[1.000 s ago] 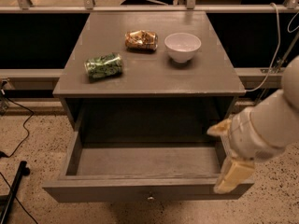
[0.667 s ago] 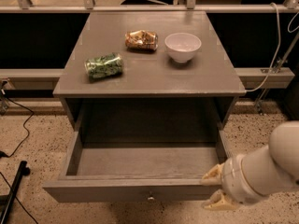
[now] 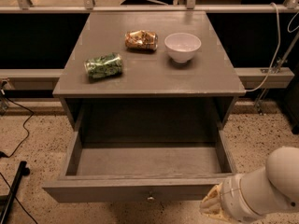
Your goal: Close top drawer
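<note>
None of the closing is done: top drawer (image 3: pixel 117 192) stands fully open; gripper (image 3: pixel 211 205) at five o'clock beside its front, jaws shut.

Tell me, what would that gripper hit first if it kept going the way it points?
Likely the floor: the gripper sits just before the right end of the top drawer front, pointing mostly down. Depth is unclear.

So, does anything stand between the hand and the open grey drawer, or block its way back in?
Nothing visible does. The hand sits just below the right end of the front panel of the wide grey wooden drawer, with no object between. The drawer's interior and the opening behind it show nothing.
</note>
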Tool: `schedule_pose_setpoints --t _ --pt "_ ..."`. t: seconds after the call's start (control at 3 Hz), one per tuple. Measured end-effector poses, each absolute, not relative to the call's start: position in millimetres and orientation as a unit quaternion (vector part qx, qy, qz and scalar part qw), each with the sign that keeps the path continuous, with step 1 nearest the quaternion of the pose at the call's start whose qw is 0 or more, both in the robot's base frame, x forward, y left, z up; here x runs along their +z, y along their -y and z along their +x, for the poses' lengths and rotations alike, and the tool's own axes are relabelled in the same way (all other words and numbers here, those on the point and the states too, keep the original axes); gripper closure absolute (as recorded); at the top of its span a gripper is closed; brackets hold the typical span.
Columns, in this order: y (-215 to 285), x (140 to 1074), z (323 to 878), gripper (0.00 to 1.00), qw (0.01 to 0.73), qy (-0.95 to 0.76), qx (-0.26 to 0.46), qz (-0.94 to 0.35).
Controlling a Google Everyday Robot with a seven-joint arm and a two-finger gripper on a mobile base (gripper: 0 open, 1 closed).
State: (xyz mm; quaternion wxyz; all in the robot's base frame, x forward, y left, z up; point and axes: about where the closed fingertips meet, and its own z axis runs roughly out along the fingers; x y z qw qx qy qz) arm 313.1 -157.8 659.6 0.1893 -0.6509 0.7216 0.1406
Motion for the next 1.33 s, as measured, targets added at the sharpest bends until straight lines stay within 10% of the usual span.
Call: schedule_pose_setpoints --t 1.33 --pt "111.4 622.9 355.5 1.00 0.297 -0.708 0.061 -0.638"
